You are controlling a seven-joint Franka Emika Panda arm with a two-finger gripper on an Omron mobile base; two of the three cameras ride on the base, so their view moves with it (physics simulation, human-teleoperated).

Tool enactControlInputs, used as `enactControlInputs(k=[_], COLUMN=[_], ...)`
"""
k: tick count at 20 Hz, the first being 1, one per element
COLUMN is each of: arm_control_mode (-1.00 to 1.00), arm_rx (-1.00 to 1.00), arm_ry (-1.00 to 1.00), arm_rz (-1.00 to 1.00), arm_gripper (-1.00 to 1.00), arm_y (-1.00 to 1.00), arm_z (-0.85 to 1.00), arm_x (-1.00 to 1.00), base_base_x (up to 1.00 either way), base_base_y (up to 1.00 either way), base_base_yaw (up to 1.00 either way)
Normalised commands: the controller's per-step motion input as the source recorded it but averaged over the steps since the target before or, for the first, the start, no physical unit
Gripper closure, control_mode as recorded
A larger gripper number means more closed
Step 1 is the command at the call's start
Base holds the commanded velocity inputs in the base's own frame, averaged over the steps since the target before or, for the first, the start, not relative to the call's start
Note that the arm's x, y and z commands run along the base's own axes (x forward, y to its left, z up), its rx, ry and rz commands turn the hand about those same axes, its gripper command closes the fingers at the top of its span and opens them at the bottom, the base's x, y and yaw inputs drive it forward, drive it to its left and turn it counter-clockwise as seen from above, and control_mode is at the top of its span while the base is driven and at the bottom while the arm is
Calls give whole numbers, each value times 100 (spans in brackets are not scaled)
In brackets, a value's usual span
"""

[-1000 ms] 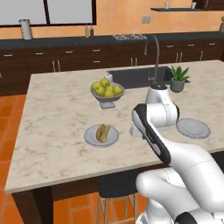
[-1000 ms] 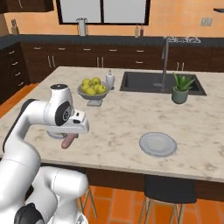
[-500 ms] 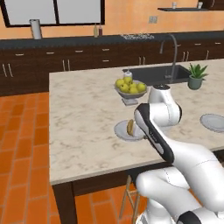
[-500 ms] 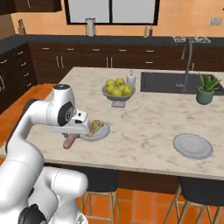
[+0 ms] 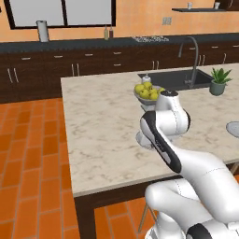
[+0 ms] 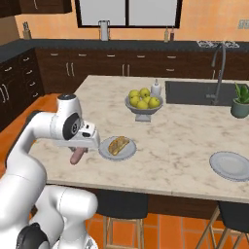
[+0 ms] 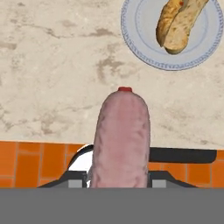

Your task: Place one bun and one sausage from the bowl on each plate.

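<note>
In the hand view a pinkish sausage (image 7: 121, 140) rises from the bottom centre, and the jaws are closed partly on it. In the right base view the gripper (image 6: 76, 151) hangs at centre left, above the near edge of the counter (image 6: 185, 146), with the sausage pointing down. Just to its right lies a plate (image 6: 109, 151) that carries already a bun (image 6: 118, 144). The second plate (image 6: 229, 165), at the far right, looks bare. I judge the step is carrying this sausage to the plate with the bun. The next move calls for a short travel to the right, then lowering over the bun before release.
</note>
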Motion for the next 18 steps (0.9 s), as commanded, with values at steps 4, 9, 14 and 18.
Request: enactControlInputs(k=[4,9,14,18], arm_control_mode=[-100,-100,-100,-100], arm_rx=[0,0,0,0], arm_ry=[3,1,2,9], arm_rz=[-2,-1,-8,-24], arm_gripper=[100,100,100,100], arm_y=[-2,-7,0,-18], arm_z=[0,0,-6,-31], arm_x=[98,100,96,74], base_base_x=[0,0,0,0], base_base_y=[0,0,0,0], base_base_yaw=[0,0,0,0])
